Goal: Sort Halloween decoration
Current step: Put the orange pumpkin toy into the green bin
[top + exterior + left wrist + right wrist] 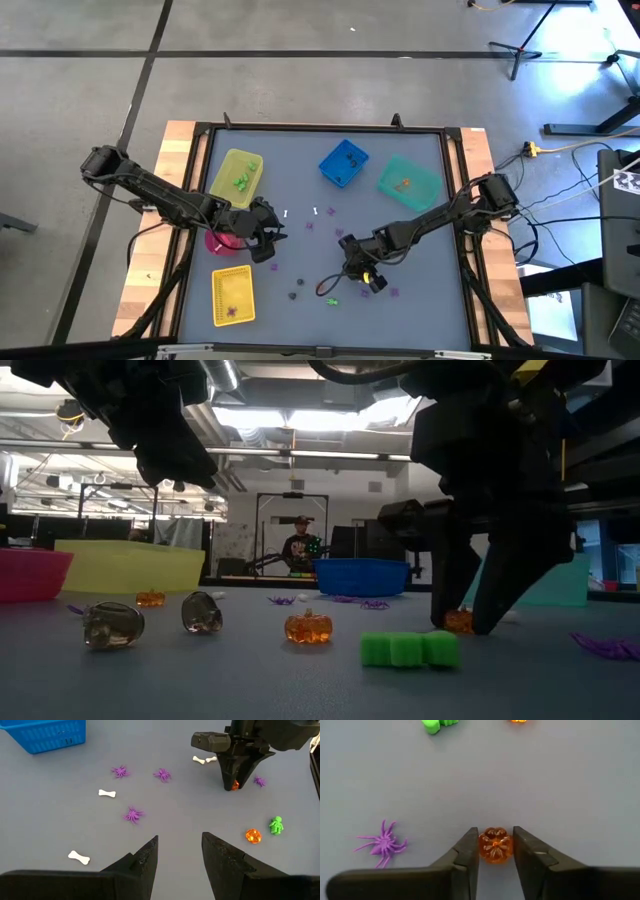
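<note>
On the table's left side, seen from above, the left gripper [262, 232] hangs above the grey mat just beside the pink bowl [222, 241], with the yellow bin [237, 172] holding green trinkets behind it and a second yellow bin [232, 296] near the front edge. Its fingers [145, 857] stand apart with nothing between them, released. Ahead of it in the left wrist view the Halloween decoration lies scattered: purple spiders [132, 814], white bones [106, 793], a loose orange pumpkin [253, 835] and a green figure [275, 825] close beside it. Toward the back middle sits the blue bin [342, 163], and right of it the teal bin [408, 182] with an orange piece inside. Right of centre near the front, the right gripper [495, 851] is down at the mat, its two fingers pressed against either side of a small orange pumpkin [495, 845], grasping it while it sits on the surface. A purple spider [383, 843] lies near that gripper on the mat. From table height, two dark clear trinkets [112, 625] rest at the left, another orange pumpkin [307, 627] in the middle and a green block piece [410, 650] just in front of the right gripper. A person [297, 547] sits far back in the room.
</note>
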### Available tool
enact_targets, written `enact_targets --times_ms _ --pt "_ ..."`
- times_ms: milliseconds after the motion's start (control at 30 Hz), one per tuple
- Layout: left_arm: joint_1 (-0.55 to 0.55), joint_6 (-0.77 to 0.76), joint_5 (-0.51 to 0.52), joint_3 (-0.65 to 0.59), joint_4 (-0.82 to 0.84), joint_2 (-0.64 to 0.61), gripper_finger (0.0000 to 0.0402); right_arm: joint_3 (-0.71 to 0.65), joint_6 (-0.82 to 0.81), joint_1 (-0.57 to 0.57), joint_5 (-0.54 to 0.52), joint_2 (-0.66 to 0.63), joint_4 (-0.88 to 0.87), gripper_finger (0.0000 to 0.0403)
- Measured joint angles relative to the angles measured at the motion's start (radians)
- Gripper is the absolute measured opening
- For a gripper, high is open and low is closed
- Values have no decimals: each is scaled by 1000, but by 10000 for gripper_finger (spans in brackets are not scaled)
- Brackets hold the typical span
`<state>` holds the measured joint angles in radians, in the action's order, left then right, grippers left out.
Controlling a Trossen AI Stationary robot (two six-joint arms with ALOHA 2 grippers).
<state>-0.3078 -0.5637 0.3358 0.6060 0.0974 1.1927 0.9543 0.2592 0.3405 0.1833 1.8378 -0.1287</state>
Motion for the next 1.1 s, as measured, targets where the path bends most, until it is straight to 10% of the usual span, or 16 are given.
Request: enact_targets --times_ms 600,1100 --pt "0 0 0 0 0 0 137 52 -27 0 -8 -14 -68 99" --pt "0 25 0 0 0 0 136 336 63 -10 -103 -28 -699 97"
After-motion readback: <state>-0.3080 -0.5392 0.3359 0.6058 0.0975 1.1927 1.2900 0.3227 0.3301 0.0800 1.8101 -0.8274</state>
